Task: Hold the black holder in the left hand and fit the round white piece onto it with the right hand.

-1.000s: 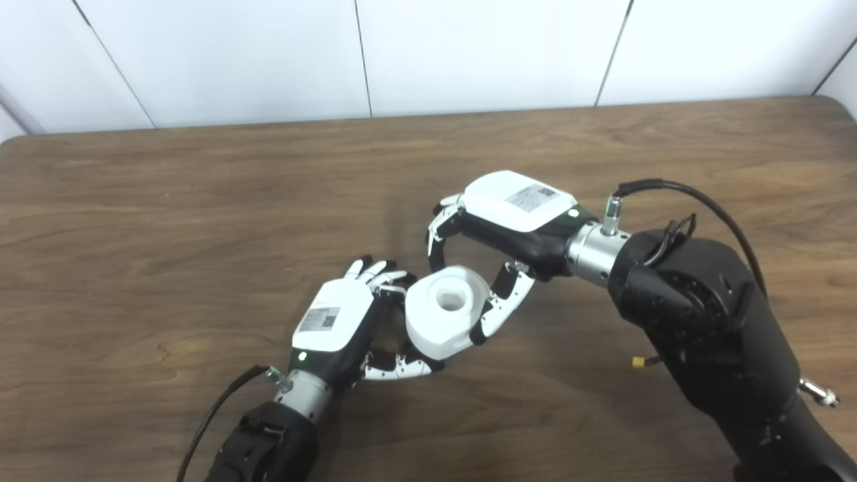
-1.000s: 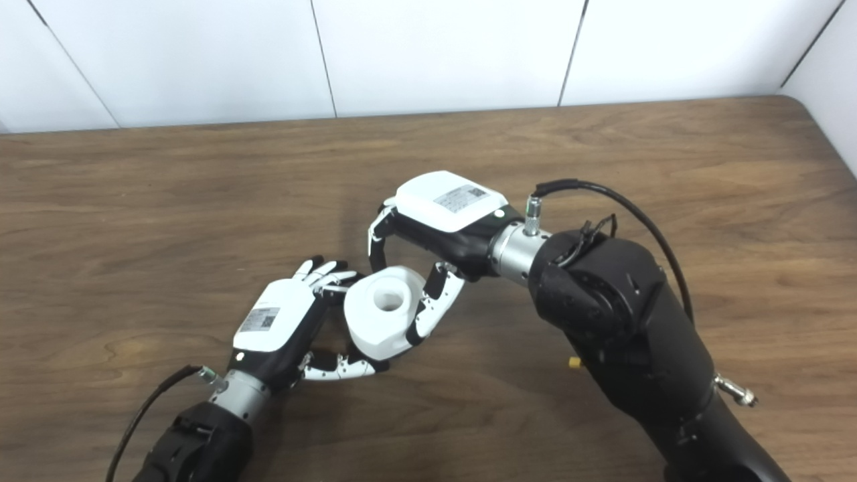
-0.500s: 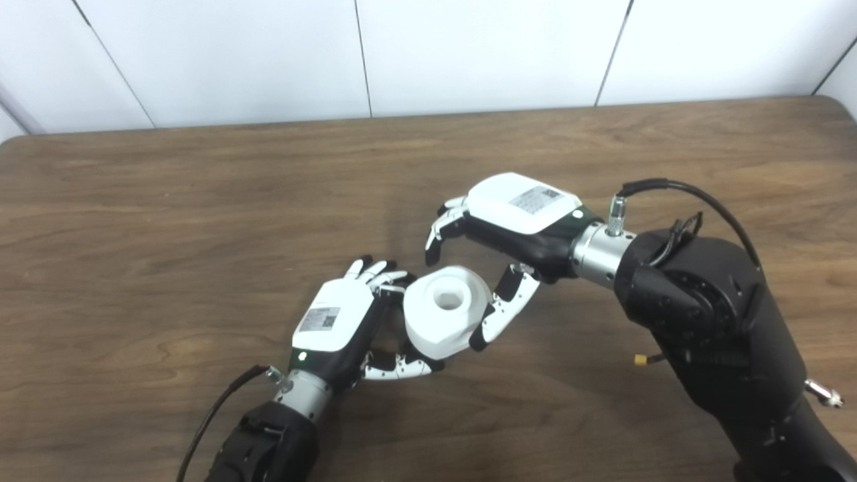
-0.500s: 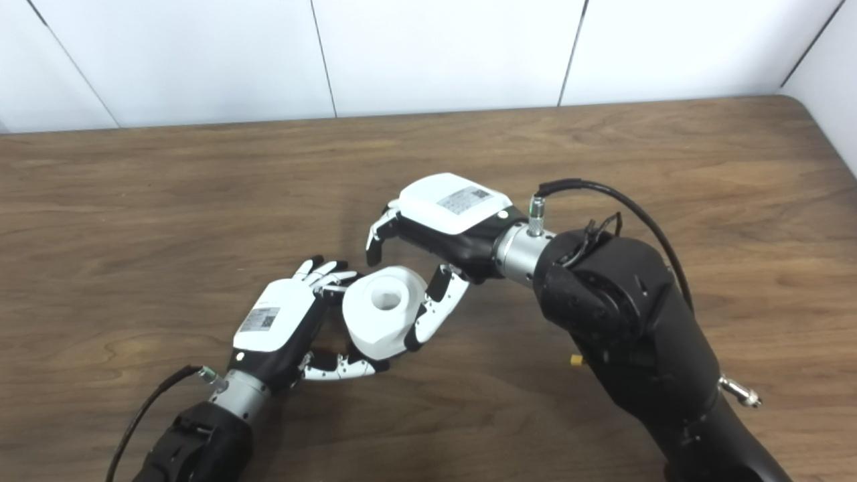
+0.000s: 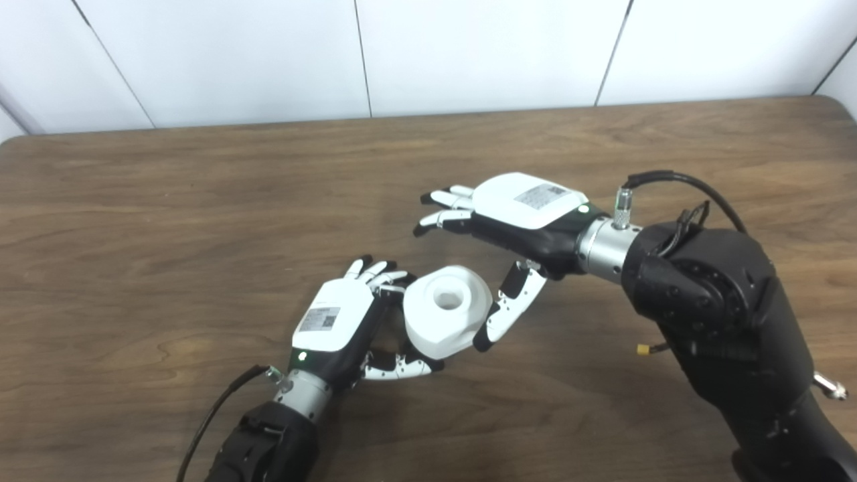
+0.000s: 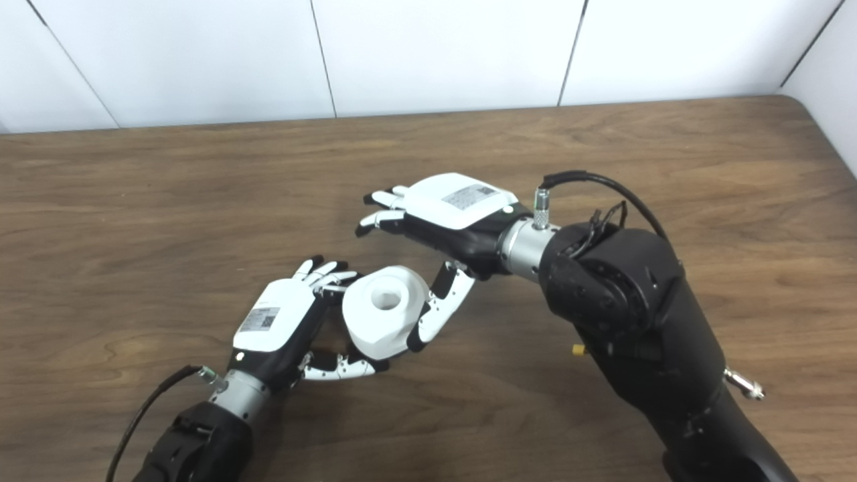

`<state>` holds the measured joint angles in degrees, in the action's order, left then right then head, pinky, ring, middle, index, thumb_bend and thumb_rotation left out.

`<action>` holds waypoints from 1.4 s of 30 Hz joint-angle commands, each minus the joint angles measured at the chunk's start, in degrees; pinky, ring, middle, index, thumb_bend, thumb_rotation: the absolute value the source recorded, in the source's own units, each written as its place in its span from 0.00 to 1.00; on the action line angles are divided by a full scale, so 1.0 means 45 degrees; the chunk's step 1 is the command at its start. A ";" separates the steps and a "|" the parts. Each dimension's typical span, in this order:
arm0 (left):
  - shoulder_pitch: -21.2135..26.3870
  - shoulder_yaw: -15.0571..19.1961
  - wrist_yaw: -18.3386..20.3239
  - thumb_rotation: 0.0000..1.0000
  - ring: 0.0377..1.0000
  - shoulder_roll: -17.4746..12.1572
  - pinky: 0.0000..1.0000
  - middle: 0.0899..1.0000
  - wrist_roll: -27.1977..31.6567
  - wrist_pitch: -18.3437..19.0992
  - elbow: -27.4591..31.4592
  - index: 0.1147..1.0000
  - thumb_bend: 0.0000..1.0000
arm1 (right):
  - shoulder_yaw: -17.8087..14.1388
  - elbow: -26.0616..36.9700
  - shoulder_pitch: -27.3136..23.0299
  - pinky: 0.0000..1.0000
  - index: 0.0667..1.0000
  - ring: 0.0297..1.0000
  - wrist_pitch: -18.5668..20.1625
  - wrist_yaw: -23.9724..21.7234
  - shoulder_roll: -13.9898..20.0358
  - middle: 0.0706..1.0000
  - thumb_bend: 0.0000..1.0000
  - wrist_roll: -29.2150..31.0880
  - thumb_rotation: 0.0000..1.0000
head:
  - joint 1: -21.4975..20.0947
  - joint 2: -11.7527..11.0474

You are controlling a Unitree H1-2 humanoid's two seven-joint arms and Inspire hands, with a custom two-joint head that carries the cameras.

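The round white piece point(image 5: 443, 318), with a hole in its top, sits tilted in the grasp of my left hand point(image 5: 333, 323) low in the middle of the table. That hand's thumb reaches under its near side and a finger meets its left side, while the other fingers stretch out. The black holder is almost wholly hidden beneath the white piece; only a dark sliver point(image 5: 406, 279) shows at its left edge. My right hand point(image 5: 519, 213) hovers just up and right of the piece, open, with its fingers point(image 5: 438, 207) stretched out flat to the left. Its thumb point(image 5: 505, 313) hangs beside the piece's right side, very close or just touching.
The brown wooden table point(image 5: 167, 221) spreads to the back and left, ending at a white panelled wall point(image 5: 469, 53). My bulky black right forearm point(image 5: 716, 314) fills the lower right, with a cable point(image 5: 676, 179) looping above the wrist.
My right hand's fingers, curled over the white piece a second ago, have lifted and straightened, letting go of it. The arm has drawn slightly right. The left hand and the piece have stayed put.
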<state>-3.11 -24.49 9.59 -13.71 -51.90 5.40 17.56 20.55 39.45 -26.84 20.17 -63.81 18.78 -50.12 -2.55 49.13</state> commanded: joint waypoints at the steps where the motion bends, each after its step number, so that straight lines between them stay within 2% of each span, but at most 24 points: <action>1: -0.0174 -0.0129 0.0414 0.05 0.91 -0.0197 1.00 0.79 -0.0276 0.0010 -0.0342 0.42 0.52 | -0.0251 0.0370 -0.0537 0.82 0.89 1.00 0.0142 -0.0027 0.0042 1.00 1.00 -0.0004 0.41 | -0.0006 -0.0007; 8: -0.0166 -0.0086 0.0382 0.05 0.90 -0.0176 0.99 0.78 -0.0141 0.0002 -0.0415 0.42 0.52 | -0.0365 0.0370 -0.0510 0.84 0.88 1.00 0.0020 -0.0024 0.0215 1.00 1.00 0.0030 0.43 | 0.0077 -0.0072; 10: -0.0160 -0.0099 0.0356 0.05 0.90 -0.0170 0.98 0.78 -0.0133 -0.0012 -0.0445 0.42 0.52 | -0.0424 0.0372 -0.0444 0.84 0.88 1.00 -0.0037 0.0005 0.0323 1.00 1.00 0.0055 0.44 | 0.0314 -0.0417; 15: -0.0275 -0.0106 0.0299 0.06 0.91 -0.0099 1.00 0.78 -0.0162 0.0049 -0.0376 0.42 0.52 | -0.0444 0.0443 -0.0165 0.83 0.86 1.00 -0.0125 0.0031 0.0429 1.00 1.00 -0.0102 0.45 | 0.0480 -0.0602; 20: -0.0313 -0.0091 0.0348 0.06 0.92 -0.0073 1.00 0.79 -0.0411 0.0233 -0.0142 0.42 0.52 | -0.0390 0.0455 -0.0190 0.82 0.85 1.00 0.0043 -0.0153 0.0383 1.00 1.00 -0.0096 0.46 | 0.0533 -0.0342; 28: -0.0285 -0.0096 0.0796 0.07 0.93 -0.0018 1.00 0.80 -0.0904 0.0652 0.0163 0.43 0.52 | -0.0357 0.0290 -0.0239 0.80 0.84 1.00 -0.0156 0.0033 0.0339 1.00 1.00 -0.0223 0.46 | 0.0509 -0.0167; 29: -0.0277 -0.0090 0.0827 0.11 0.93 -0.0007 1.00 0.80 -0.0927 0.0681 0.0183 0.52 0.68 | -0.0364 0.0263 -0.0276 0.80 0.84 1.00 -0.0153 0.0016 0.0354 1.00 1.00 -0.0201 0.46 | 0.0509 -0.0167; 31: -0.0240 -0.0086 0.1066 0.17 0.94 0.0024 1.00 0.81 -0.1059 0.0863 0.0275 0.63 0.83 | -0.0413 0.0214 -0.0385 0.81 0.85 1.00 -0.0063 -0.0071 0.0385 1.00 1.00 -0.0108 0.46 | 0.0545 0.0024; 34: -0.0223 -0.0050 0.1238 0.20 0.96 0.0119 1.00 0.86 -0.1186 0.1060 0.0350 0.74 0.89 | -0.0483 0.0159 -0.0491 0.83 0.84 1.00 0.0021 -0.0118 0.0439 1.00 1.00 0.0032 0.45 | 0.0572 0.0070; 42: -0.0266 0.0059 0.1007 0.22 0.97 0.0202 1.00 0.90 -0.1124 0.0924 0.0245 0.85 0.94 | -0.0483 0.0095 -0.0562 0.84 0.84 1.00 -0.0015 -0.0105 0.0502 1.00 1.00 0.0099 0.46 | 0.0631 0.0064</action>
<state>-3.32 -24.11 12.92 -12.15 -55.84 9.25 19.72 19.15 39.44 -27.03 20.07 -64.80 20.60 -49.80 0.26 49.39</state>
